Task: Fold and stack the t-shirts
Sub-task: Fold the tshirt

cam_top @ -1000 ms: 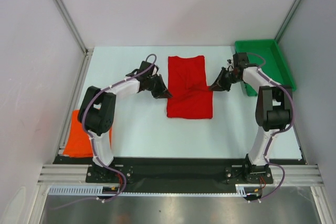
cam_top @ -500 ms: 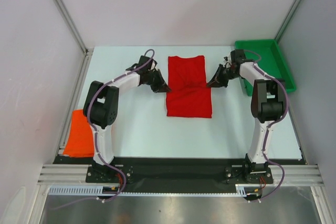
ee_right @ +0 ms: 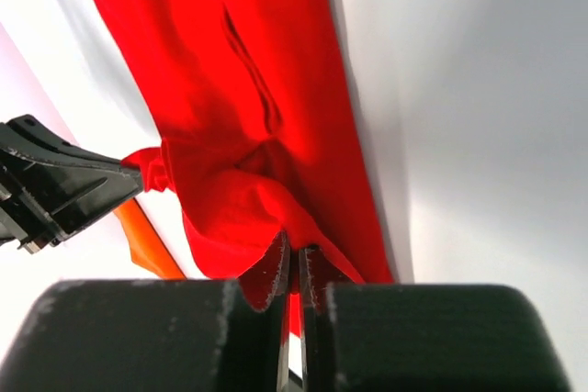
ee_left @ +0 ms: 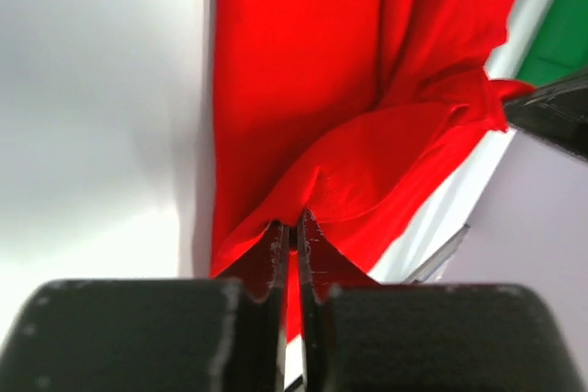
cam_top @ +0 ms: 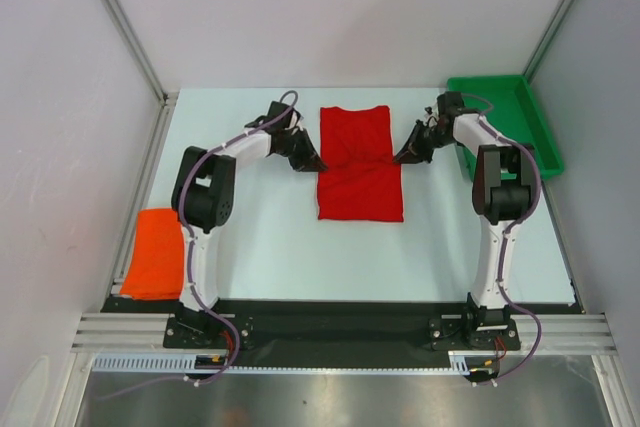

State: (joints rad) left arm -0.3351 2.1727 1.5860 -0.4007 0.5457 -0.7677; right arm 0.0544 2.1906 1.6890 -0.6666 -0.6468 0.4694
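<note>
Red t-shirt (cam_top: 360, 187) lies on the pale desk (cam_top: 260, 237), spread long-ways at ctr-far, roughly a tall rectangle w/ its far half a bit narrower than the near half. Both arms reach inward to it from opp. sides: left arm (cam_top: 205, 197) bends up and over from its base, right arm (cam_top: 500, 197) does the same on the other side. Green tray (cam_top: 515, 107) sits at the far right corner of the desk, just beyond the right arm's wrist, apart from the red cloth. Orange t-shirt (cam_top: 155, 255) is a neat folded rectangle at the near left edge of the desk, beside the left arm's base, well apart from the red one. Left tool (cam_top: 318, 165) is at the red t-shirt's left edge approx. mid-length; wrist view shows the left tool (ee_left: 292, 227) w/ jaws pressed tight together, pinching a fold of red cloth (ee_left: 294, 89). Right tool (cam_top: 400, 157) is at the opp. edge, same height; its own view shows the right tool (ee_right: 294, 250) likewise clamped on a pinch of the red fabric (ee_right: 230, 61). Btwn the two tools the cloth bunches into a wrinkled ridge across the shirt's middle.
</note>
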